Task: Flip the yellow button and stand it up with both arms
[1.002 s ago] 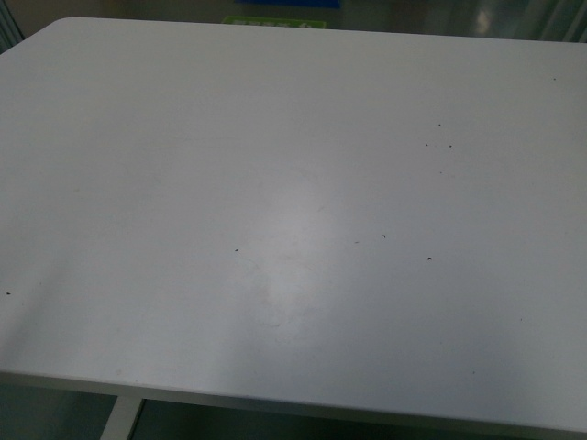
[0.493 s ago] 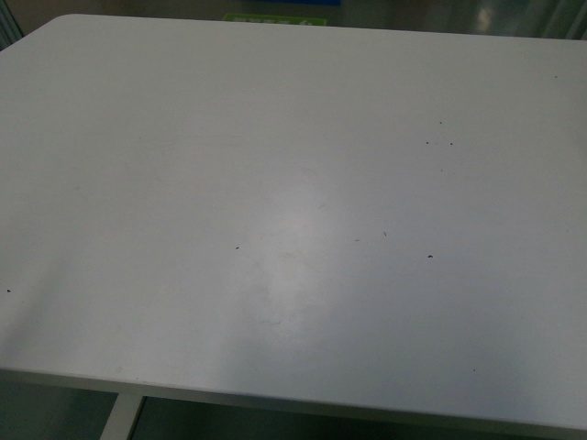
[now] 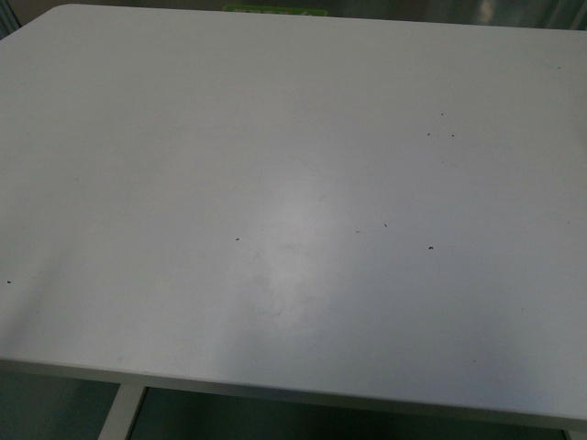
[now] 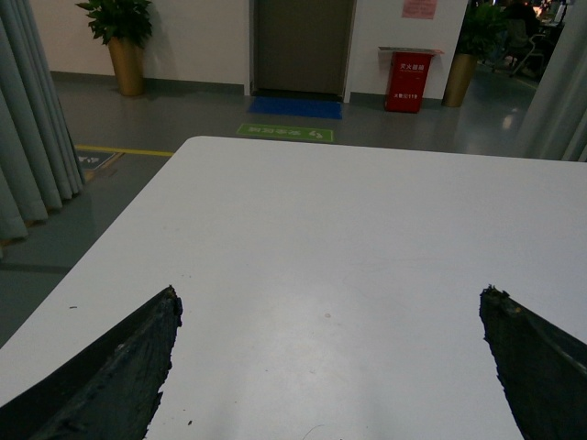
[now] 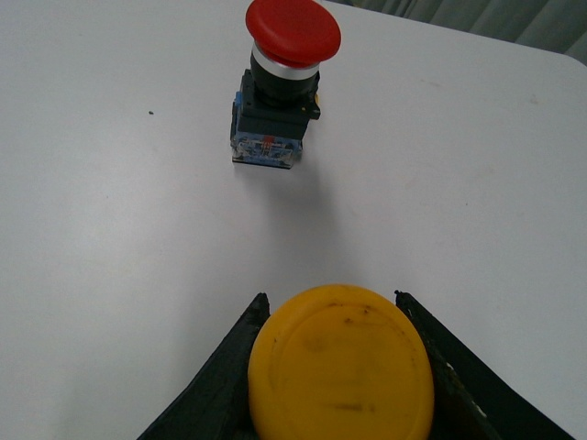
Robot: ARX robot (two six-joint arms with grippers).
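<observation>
Table (image 3: 293,183) broad around left tool (image 4: 330,293), spread wide, empty; right tool (image 5: 332,298) tight on yellow button (image 5: 341,367) near red button (image 5: 280,82).

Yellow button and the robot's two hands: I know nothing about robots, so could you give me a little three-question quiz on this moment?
1. True or false: the left hand holds something.
2. What sits between the right hand's fingers? A) a green cap B) the yellow button C) nothing
3. Fill in: the red button stands ____ on the table.
Key: 1 false, it is open and empty. 2 B. 3 upright.
</observation>
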